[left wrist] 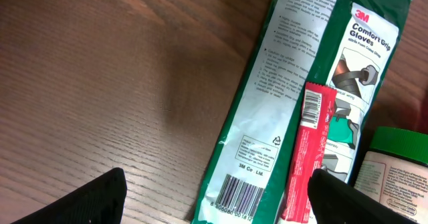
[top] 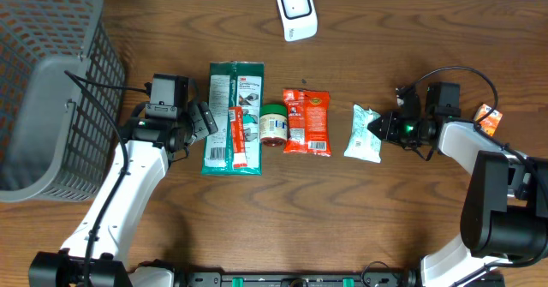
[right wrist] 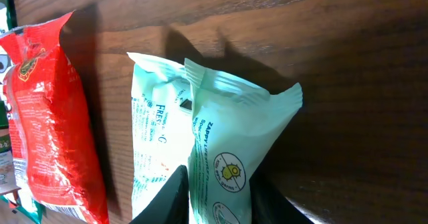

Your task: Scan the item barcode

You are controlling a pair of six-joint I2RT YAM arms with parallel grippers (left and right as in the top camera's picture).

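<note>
The right claw is closed on the packet. Its two dark fingers press either side of the mint-green wrapper at its right edge, and the film is creased and bunched between them. The packet lies on the tabletop at the right end of a row of goods, well below and to the right of the white scanner, which sits at the far edge. No barcode shows on the packet in these views.

Just left of the packet is a red pouch, then a green-lidded jar touching the pouch. Beyond that is a green gloves pack with a red stick lying on top of it. A printed barcode shows at the near end of the gloves pack and another on the stick.

The left claw is spread wide and grips nothing. It is beside the left edge of the gloves pack. A grey basket fills the far left corner. A small orange item lies beside the right arm.
</note>
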